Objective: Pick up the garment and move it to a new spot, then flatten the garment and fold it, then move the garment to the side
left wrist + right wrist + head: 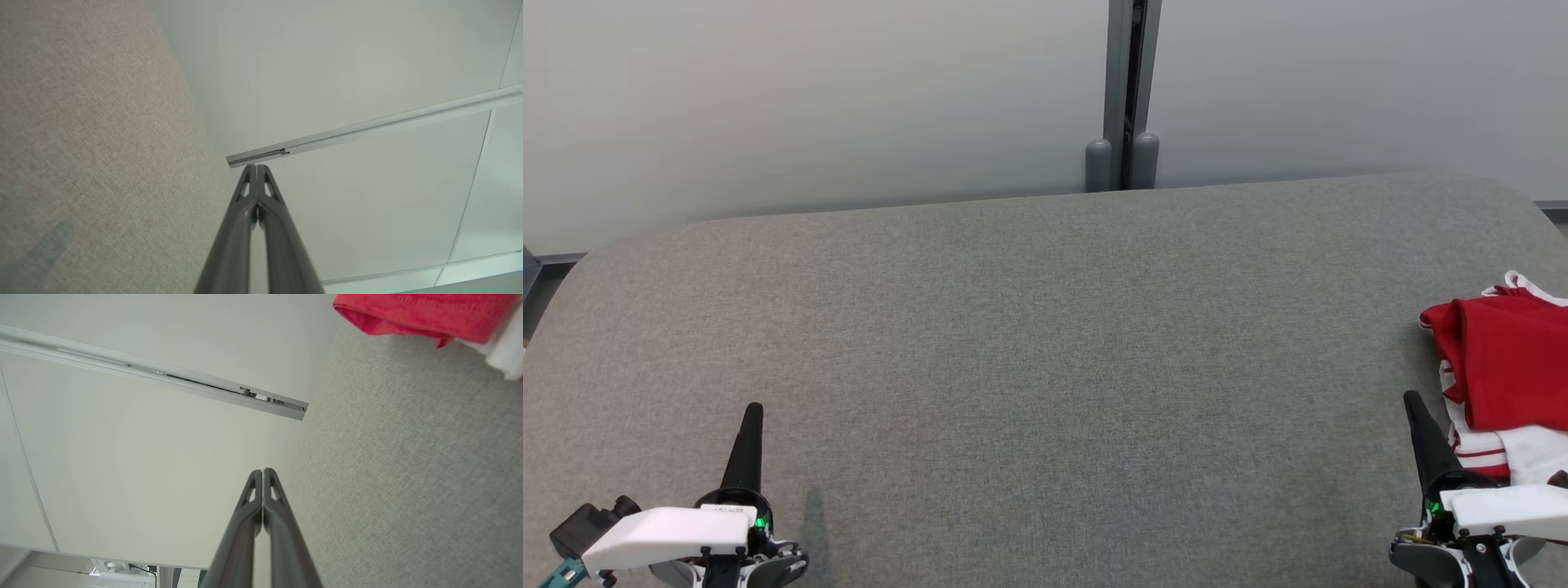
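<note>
grippers, two: left gripper (754,407) and right gripper (1411,397), each with fingers pressed together, grasping nothing, held up above the table (1045,343).
garment (1507,367), one: red and white, folded, lying just right of the right gripper, partly ahead of its fingertips, far across from the left gripper.
table, one: grey fabric cover, rounded far corners.
room: two pale wall panels (809,98) beyond the fingertips, one grey post (1129,82) between them.
</note>
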You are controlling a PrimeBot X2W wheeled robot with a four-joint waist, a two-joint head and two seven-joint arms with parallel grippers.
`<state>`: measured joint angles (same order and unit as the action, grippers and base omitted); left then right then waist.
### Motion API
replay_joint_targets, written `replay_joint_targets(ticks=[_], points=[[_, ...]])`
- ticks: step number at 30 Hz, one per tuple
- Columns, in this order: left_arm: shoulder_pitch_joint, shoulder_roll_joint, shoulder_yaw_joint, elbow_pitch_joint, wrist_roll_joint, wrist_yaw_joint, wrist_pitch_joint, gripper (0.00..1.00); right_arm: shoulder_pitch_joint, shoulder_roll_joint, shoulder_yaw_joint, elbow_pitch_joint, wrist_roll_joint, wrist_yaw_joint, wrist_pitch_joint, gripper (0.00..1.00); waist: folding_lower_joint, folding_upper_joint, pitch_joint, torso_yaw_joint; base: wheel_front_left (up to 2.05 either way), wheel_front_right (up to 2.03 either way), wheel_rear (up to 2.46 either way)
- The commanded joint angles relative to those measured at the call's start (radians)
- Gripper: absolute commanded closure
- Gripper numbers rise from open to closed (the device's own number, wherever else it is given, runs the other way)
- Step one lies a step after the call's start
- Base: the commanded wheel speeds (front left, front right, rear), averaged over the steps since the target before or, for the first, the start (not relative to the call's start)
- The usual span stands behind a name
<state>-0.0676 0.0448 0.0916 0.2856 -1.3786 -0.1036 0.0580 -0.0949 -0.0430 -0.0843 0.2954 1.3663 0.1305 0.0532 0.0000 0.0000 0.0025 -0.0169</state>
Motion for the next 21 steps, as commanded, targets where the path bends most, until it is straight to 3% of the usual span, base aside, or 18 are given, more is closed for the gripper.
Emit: replay_joint_targets(ticks=[1,21], points=[[-0.023,0.006,0.006,-0.011,-0.022,-0.006,0.004,1.00,-0.017,-0.009,-0.005,-0.014,0.022,0.000,0.009,1.00,0.0000,0.0000,0.000,0.001,0.00,0.00,0.00],[-0.042,0.007,0.020,-0.034,-0.172,-0.023,0.043,1.00,-0.019,-0.010,-0.024,-0.043,0.183,0.000,0.048,1.00,0.0000,0.0000,0.000,0.012,0.00,0.00,0.00]])
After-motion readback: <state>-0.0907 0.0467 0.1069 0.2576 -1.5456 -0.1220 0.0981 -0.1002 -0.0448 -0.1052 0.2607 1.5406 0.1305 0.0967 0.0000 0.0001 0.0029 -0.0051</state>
